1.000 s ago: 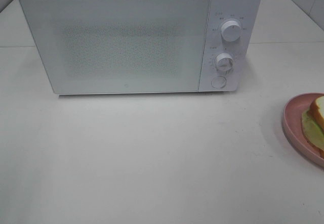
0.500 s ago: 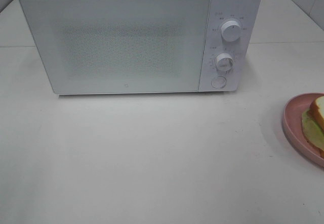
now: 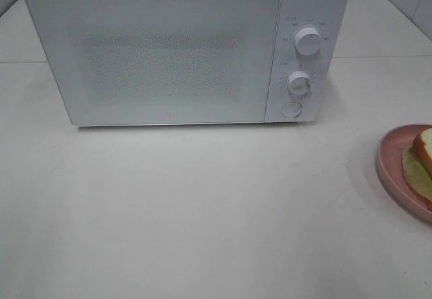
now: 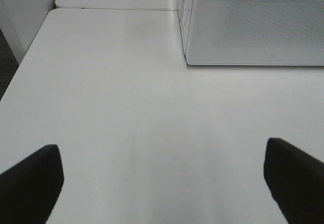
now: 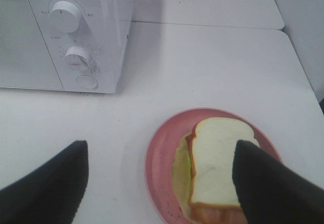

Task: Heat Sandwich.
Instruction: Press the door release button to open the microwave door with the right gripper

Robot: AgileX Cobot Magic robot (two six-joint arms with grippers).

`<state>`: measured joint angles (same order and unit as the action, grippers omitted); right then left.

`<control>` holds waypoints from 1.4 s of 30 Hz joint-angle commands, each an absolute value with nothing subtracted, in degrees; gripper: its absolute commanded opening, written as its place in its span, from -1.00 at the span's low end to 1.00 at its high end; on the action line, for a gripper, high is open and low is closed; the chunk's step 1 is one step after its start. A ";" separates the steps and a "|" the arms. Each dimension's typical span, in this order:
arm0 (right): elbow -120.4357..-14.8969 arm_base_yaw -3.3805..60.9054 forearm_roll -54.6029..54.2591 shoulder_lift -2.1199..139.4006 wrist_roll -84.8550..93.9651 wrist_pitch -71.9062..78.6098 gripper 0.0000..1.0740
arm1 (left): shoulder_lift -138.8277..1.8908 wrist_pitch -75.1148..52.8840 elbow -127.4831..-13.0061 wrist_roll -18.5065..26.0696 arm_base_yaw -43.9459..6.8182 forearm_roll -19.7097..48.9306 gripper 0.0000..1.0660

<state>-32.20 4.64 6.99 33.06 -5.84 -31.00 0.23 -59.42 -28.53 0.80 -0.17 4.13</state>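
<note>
A white worktop (image 3: 202,211), seen from above, carries a shut microwave (image 3: 169,56) at its far edge, its dial print too small to read, and the sandwich (image 3: 422,157) on a pink plate (image 3: 388,167) at the right edge. The left wrist view shows the left claw (image 4: 162,150) released over bare worktop. The right wrist view shows the right claw (image 5: 162,148) spread wide above the sandwich (image 5: 217,163): white bread, tan crust, pale green filling.

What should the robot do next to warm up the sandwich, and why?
Probably move the open, empty right gripper toward the round button under the knobs, which likely opens the microwave. Its door is shut, and the sandwich sits outside on the pink plate.
</note>
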 commanded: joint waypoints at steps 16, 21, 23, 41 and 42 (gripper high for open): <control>-32.60 4.76 6.99 49.68 -6.25 -10.94 0.42 | 1.60 -59.24 -28.36 0.74 -0.17 4.07 0.90; -32.60 4.76 6.93 54.55 -6.25 -4.53 0.42 | 1.60 -59.24 -28.36 0.74 -0.17 4.07 0.90; -32.60 4.76 6.93 57.12 -6.25 -0.92 0.42 | 1.60 -59.24 -28.36 0.74 -0.17 4.07 0.90; -24.98 4.81 3.27 72.59 -5.73 28.65 0.42 | 1.60 -59.24 -28.36 0.74 -0.17 4.07 0.90; -23.03 4.98 0.97 74.60 -4.18 33.92 0.42 | 1.60 -59.24 -28.36 0.74 -0.17 4.07 0.90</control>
<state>-23.89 4.70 2.64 73.68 -5.50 28.65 0.23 -59.42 -28.53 0.80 -0.17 4.13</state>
